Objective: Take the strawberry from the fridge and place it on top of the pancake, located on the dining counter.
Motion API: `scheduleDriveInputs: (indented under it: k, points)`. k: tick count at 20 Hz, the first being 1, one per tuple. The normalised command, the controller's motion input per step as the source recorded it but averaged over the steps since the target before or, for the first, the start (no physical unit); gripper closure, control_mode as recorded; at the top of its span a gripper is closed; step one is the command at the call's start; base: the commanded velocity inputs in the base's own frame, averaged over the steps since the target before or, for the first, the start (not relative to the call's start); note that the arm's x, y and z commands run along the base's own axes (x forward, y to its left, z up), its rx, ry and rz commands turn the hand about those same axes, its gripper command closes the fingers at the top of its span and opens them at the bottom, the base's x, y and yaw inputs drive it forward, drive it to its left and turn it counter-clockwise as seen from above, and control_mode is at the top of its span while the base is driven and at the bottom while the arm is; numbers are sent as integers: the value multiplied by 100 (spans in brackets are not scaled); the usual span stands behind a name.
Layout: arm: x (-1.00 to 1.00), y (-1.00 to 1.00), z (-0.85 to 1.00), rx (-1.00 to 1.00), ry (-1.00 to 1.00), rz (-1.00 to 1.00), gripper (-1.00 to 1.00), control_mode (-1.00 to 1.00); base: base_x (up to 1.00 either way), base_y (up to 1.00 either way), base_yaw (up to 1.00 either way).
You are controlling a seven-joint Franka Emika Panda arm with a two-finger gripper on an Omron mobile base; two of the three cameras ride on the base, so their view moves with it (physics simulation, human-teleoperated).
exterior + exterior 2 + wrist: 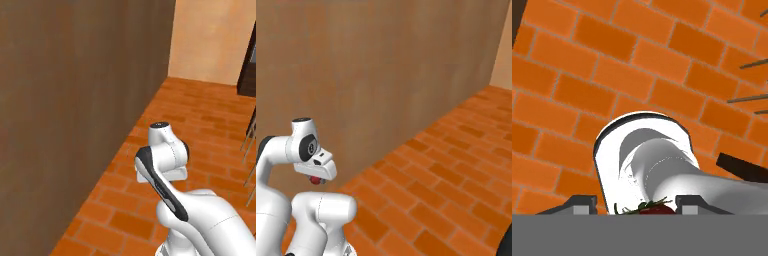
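Strawberry point(656, 208): red with green leaves, held between the two finger tips, also a red spot under the hand in the right base view | Gripper point(634, 206): part-open, closed on the strawberry, pointing down | Below: orange brick floor point(572, 65) | Beside arm: tall brown wall | Far right: thin stool legs point(248, 145)

No text, label, brand, number or sign can be read anywhere in these pictures.
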Motion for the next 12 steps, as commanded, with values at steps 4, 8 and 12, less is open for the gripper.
scheduleDriveInputs:
  k: [4, 8, 12]
  points:
    - [0, 0, 0, 0, 0, 0, 100, 100, 4, 0, -93]
    - [0, 0, 0, 0, 0, 0, 100, 100, 5, 0, -93]
    - [0, 0, 0, 0, 0, 0, 100, 100, 38, 20, -84]
